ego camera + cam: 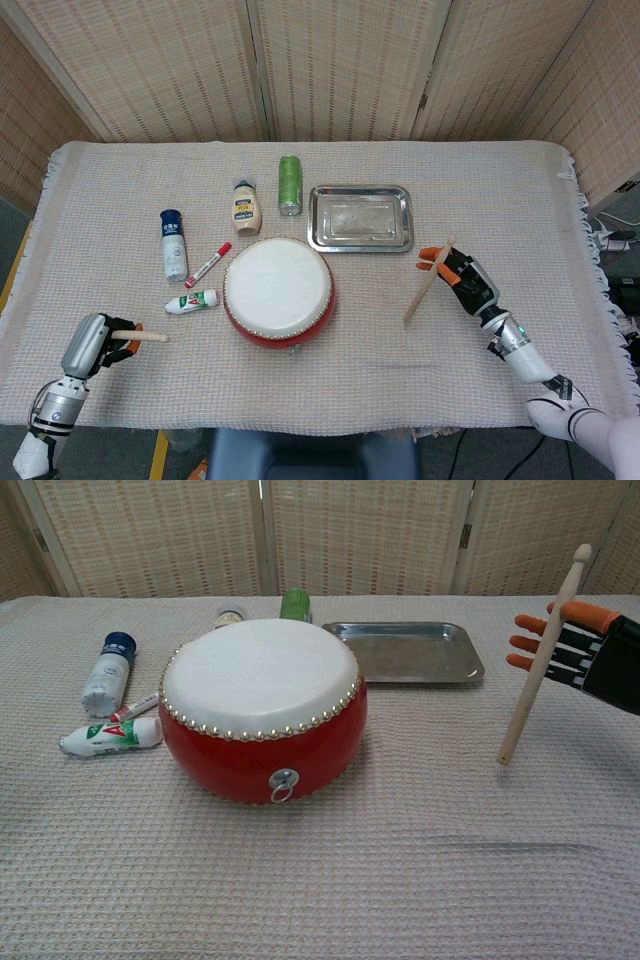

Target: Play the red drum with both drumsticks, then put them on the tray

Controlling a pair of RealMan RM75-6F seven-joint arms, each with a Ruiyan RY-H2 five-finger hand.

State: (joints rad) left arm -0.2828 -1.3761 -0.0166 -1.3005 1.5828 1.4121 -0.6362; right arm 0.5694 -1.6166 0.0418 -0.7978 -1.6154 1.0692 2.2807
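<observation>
The red drum (pixel 278 292) with its white skin stands at the table's middle, shown large in the chest view as drum (pixel 262 710). Behind it to the right lies the steel tray (pixel 360 218), bare, also seen as tray (pixel 405 650). My right hand (pixel 465 278) is right of the drum and holds a wooden drumstick (pixel 428 281) between thumb and fingers. In the chest view that hand (pixel 580 650) keeps the stick (pixel 540 665) steeply tilted, lower end near the cloth. My left hand (pixel 95 345) at the front left grips the other drumstick (pixel 140 337), pointing right.
Left of the drum lie a toothpaste tube (pixel 192 301), a red marker (pixel 208 264) and a blue-capped bottle (pixel 174 245). A mayonnaise bottle (pixel 246 207) and a green can (pixel 290 185) are behind the drum. A woven cloth covers the table.
</observation>
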